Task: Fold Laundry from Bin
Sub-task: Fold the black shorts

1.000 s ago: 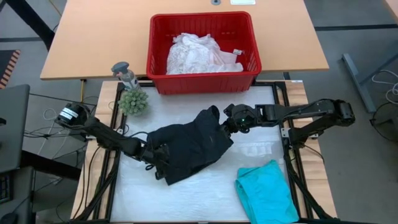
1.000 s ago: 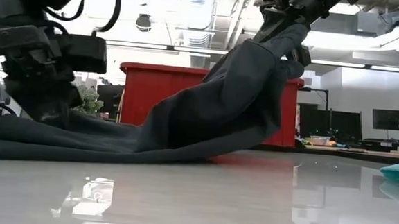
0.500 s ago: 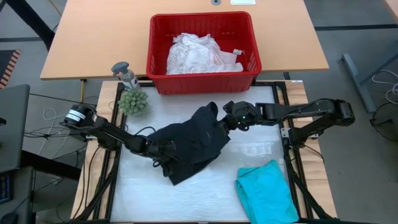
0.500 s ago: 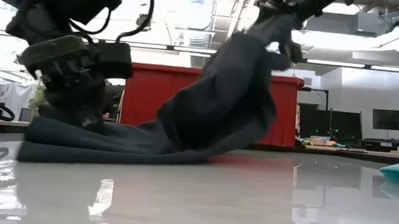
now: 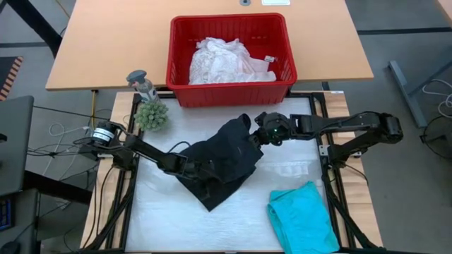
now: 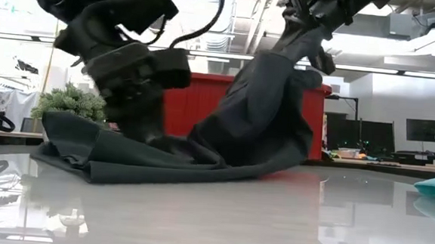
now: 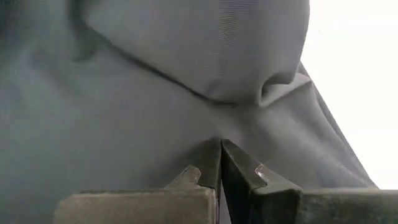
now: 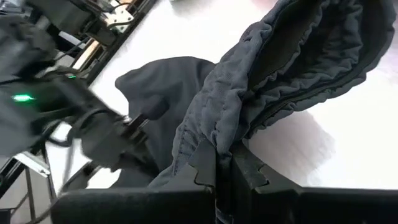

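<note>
Black garment (image 5: 219,166) sits on the white table (image 5: 296,173) just in front of the red bin (image 5: 231,92). Right gripper (image 5: 263,134) pinches its bin-side edge, raised, the cloth hanging slack. Left gripper (image 5: 191,168) is clamped on the far side, low, likely folding it over. Teal garment (image 5: 304,219) already set aside; white laundry (image 5: 226,62) waits in the bin.

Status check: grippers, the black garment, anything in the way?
Left gripper shut on black garment, low on the mat. Right gripper shut on its other end, held up. Teal garment lies apart; nothing in the way.
</note>
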Robot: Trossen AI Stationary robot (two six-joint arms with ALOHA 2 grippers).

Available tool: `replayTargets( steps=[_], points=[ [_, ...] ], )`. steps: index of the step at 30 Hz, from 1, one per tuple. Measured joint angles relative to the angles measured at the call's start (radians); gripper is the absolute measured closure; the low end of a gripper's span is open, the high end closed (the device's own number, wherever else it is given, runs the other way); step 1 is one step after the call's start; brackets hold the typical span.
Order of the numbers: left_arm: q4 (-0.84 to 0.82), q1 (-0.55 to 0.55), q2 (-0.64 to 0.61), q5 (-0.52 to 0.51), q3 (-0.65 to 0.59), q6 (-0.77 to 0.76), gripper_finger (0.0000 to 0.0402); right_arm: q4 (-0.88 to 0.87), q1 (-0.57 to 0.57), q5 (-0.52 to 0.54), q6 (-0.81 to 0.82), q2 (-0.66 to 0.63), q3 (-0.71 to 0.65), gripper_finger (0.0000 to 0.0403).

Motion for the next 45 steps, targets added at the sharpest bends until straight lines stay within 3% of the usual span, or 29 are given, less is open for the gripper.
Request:
replayTargets(
  steps=[10, 19, 24, 29, 37, 39, 45],
  points=[
    [0.039, 0.002, 0.004, -0.095, 0.104, 0.091, 0.0401, -0.003, -0.022, -0.004, -0.027, 0.0, 0.0, 0.0365],
    [0.052, 0.011, 0.192, 0.067, 0.239, 0.12, 0.0401, -0.011, -0.022, -0.008, -0.034, 0.0, 0.0, 0.0365],
    [0.038, 0.011, 0.257, 0.079, 0.32, 0.104, 0.0402, -0.013, -0.022, -0.013, -0.046, 0.0, 0.0, 0.0365],
    [-0.041, 0.025, 0.237, 0.087, 0.334, 0.102, 0.0401, -0.026, -0.022, -0.012, -0.049, 0.0, 0.0, 0.0365],
    [-0.261, 0.029, 0.055, 0.021, 0.333, 0.169, 0.0401, -0.03, -0.022, -0.012, -0.049, 0.0, 0.0, 0.0365],
    [-0.257, 0.029, 0.034, -0.037, 0.318, 0.2, 0.0402, -0.017, -0.022, -0.012, -0.049, 0.0, 0.0, 0.0365],
    [-0.183, 0.034, 0.075, -0.072, 0.279, 0.22, 0.0401, 0.03, -0.01, -0.012, -0.04, 0.0, 0.0, 0.0365]
  ],
)
